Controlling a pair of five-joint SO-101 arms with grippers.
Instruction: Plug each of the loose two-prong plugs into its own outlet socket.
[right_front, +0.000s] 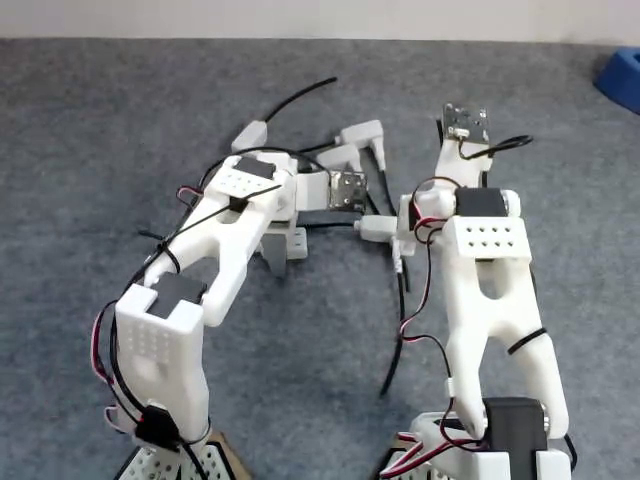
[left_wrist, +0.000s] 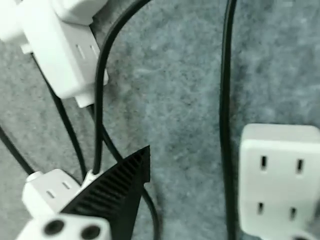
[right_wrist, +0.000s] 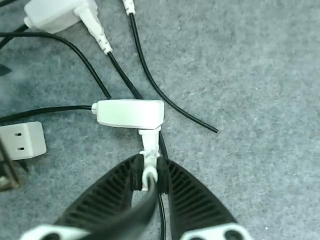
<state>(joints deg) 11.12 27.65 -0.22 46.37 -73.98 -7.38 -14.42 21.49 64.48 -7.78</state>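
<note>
White on grey carpet (right_wrist: 260, 75): through my right wrist camera I count three socket blocks (right_wrist: 22, 141). My right gripper (right_wrist: 149, 167) pinches one slim white plug (right_wrist: 149, 147), whose nose touches the middle block (right_wrist: 130, 113) at twelve o'clock. My left gripper is open and empty.

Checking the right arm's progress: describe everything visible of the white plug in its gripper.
The white plug is small, plastic-looking, narrowing to a neck that the right gripper pinches between black ridged fingers. Its wider front meets the side of a white socket block lying on grey carpet; its prongs are hidden.
</note>
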